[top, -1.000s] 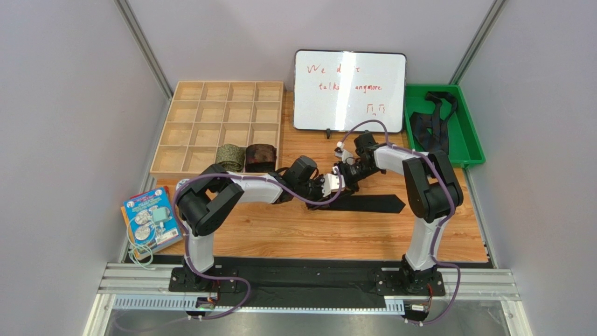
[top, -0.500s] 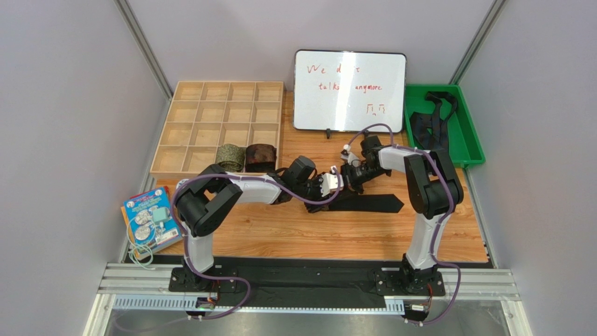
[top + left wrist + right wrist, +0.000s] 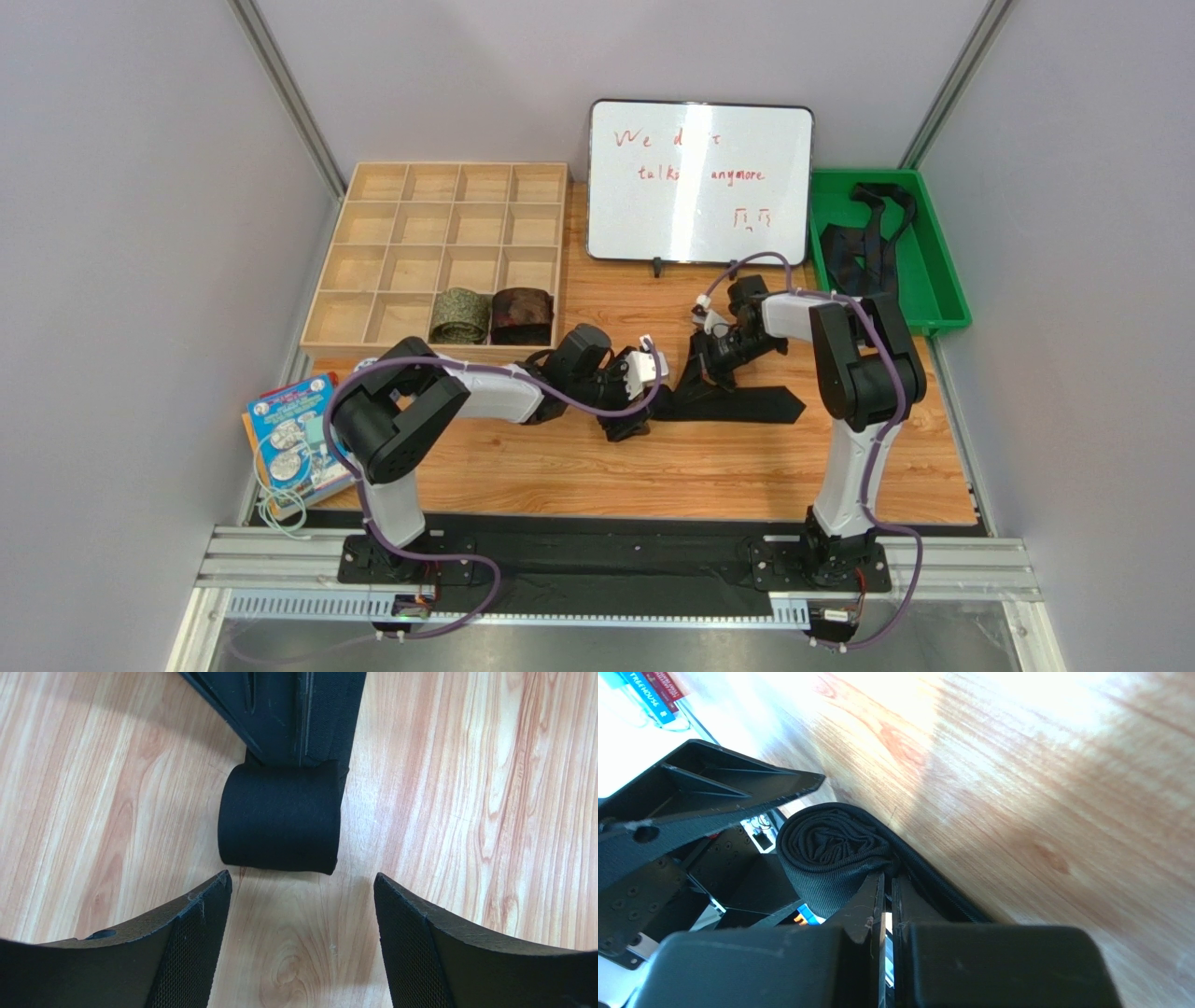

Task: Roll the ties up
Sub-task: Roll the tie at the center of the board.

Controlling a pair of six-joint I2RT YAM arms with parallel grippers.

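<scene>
A black tie lies on the wooden table, one end wound into a coil (image 3: 278, 815) and the flat strip (image 3: 744, 406) running right from it. My left gripper (image 3: 302, 877) is open, its fingers (image 3: 189, 938) just short of the coil and not touching it. My right gripper (image 3: 885, 880) is shut, its tips against the coil (image 3: 829, 843) where the strip leaves it; I cannot see fabric between the jaws. In the top view the left gripper (image 3: 638, 385) is left of the coil and the right gripper (image 3: 697, 367) is at it. An olive coil (image 3: 459, 314) and a reddish-brown coil (image 3: 521, 314) sit in the tray.
The wooden compartment tray (image 3: 442, 210) stands at the back left. A whiteboard (image 3: 699, 182) stands behind the grippers. A green bin (image 3: 943, 287) at the back right holds loose black ties (image 3: 859, 252). A book (image 3: 298, 438) lies at the table's left edge.
The left gripper has opened, let go of the coil and drawn back to the left. The right gripper has shut and settled against the coil.
</scene>
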